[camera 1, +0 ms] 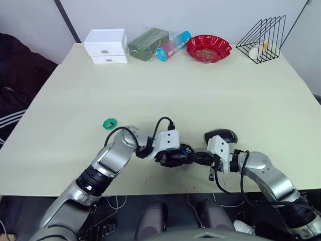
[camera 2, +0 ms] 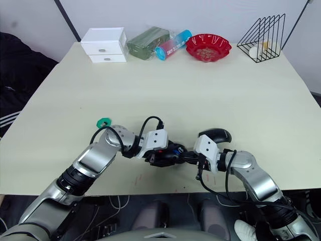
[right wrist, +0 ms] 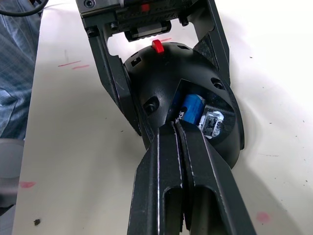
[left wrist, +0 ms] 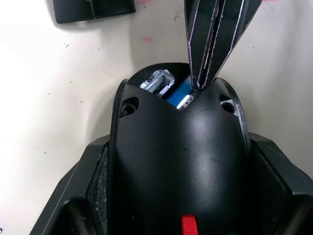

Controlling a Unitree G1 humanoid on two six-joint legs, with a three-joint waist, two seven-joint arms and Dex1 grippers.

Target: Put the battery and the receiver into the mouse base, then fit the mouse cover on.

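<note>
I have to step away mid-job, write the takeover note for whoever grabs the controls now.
Left gripper: clamped on the sides of the mouse base, steadying it on the table.
Right gripper: fingers together, tips at the open compartment.
Done: blue battery sits in the base, with a small silver part, likely the receiver, beside it.
Left: check both are seated, then fetch the mouse cover, lying by the right wrist, and fit it.
</note>
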